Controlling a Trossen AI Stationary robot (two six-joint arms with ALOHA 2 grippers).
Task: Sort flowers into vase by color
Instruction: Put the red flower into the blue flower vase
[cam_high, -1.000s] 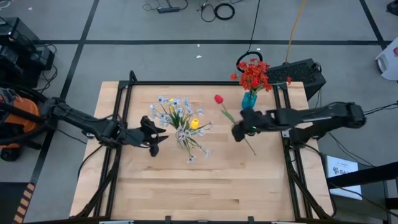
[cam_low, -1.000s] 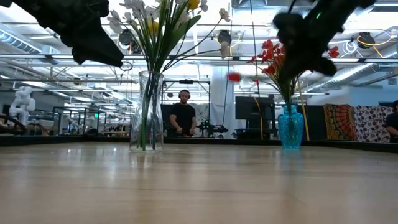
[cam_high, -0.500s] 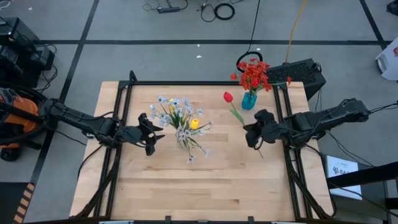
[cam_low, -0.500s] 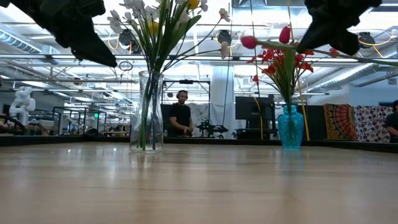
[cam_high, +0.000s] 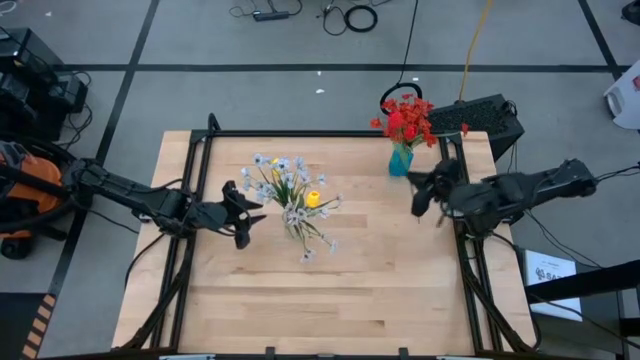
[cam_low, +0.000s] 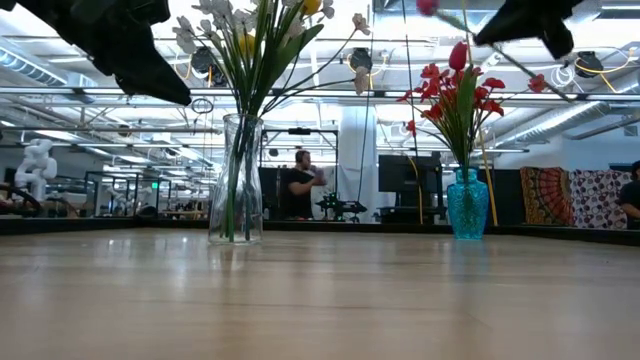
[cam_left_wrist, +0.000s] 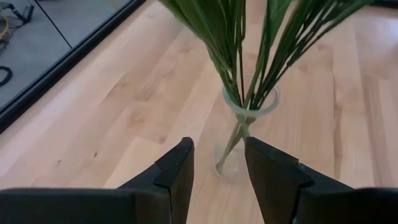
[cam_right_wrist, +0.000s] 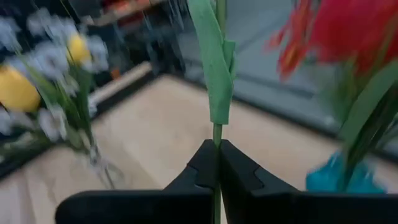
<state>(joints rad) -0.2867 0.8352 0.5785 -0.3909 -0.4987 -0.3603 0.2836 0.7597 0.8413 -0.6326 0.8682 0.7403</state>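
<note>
High view: right gripper (cam_high: 428, 190) sits at the far-right of the table, just beside the teal vase (cam_high: 400, 161) with its red flowers (cam_high: 407, 118); the carried stem barely shows here; left gripper (cam_high: 243, 213) waits by the glass vase (cam_high: 296, 222) of white and yellow flowers (cam_high: 285, 178).

Low view: red tulip stem (cam_low: 478, 42) slants from the right gripper above the red cluster; its bud is at the frame's top edge.

Left wrist view: fingers (cam_left_wrist: 177, 168) spread, nothing between them; glass vase just ahead.

Right wrist view: fingers (cam_right_wrist: 205, 163) pressed on the green stalk (cam_right_wrist: 216, 134) below a leaf. Judged light, springy and thin; a low pinch lets the bud sway, so holding near mid-stalk seems steadier.
</note>
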